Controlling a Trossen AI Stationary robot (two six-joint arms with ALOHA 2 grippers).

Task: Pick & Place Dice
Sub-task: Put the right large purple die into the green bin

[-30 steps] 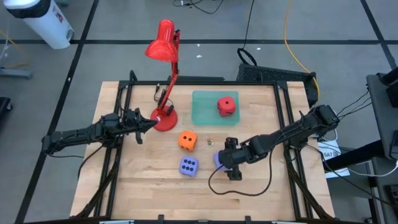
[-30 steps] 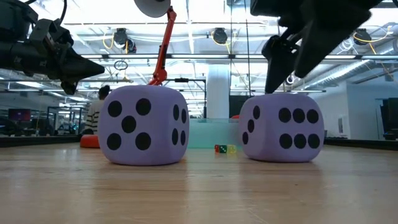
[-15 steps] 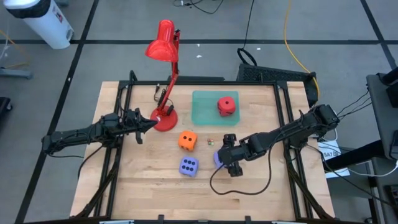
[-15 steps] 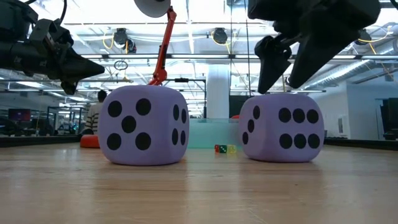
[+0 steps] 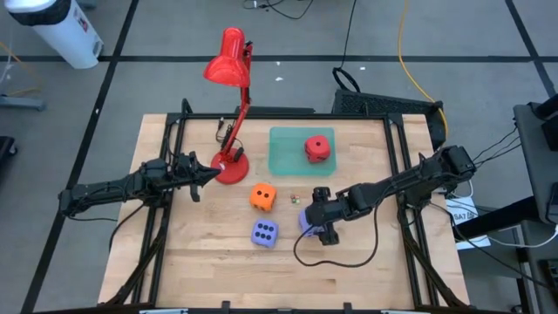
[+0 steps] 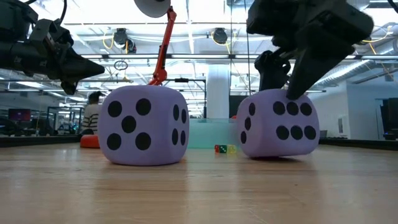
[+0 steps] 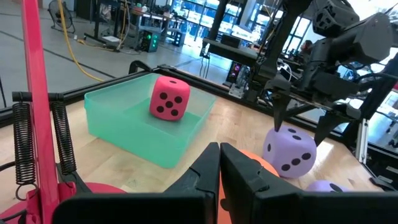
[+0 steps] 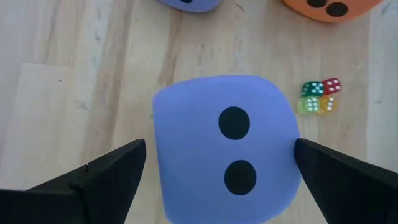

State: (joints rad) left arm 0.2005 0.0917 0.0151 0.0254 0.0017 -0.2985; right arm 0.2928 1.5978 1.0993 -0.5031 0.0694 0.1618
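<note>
Wooden tabletop (image 5: 209, 253) carries the dice: one purple die (image 8: 225, 146) sits between the wide-spread fingers (image 8: 106, 174) of the right gripper (image 6: 283, 78), seemingly tilted off the wood at one edge. Another purple die (image 5: 265, 233) and an orange die (image 5: 262, 196) lie near; the red die (image 5: 317, 148) rests in the green tray (image 5: 288, 157). By the red lamp (image 5: 232, 113), the left gripper (image 5: 207, 174) hovers pinched closed.

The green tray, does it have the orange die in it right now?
No. The green tray holds the red die, while the orange die sits on the bare wooden table outside it.
</note>
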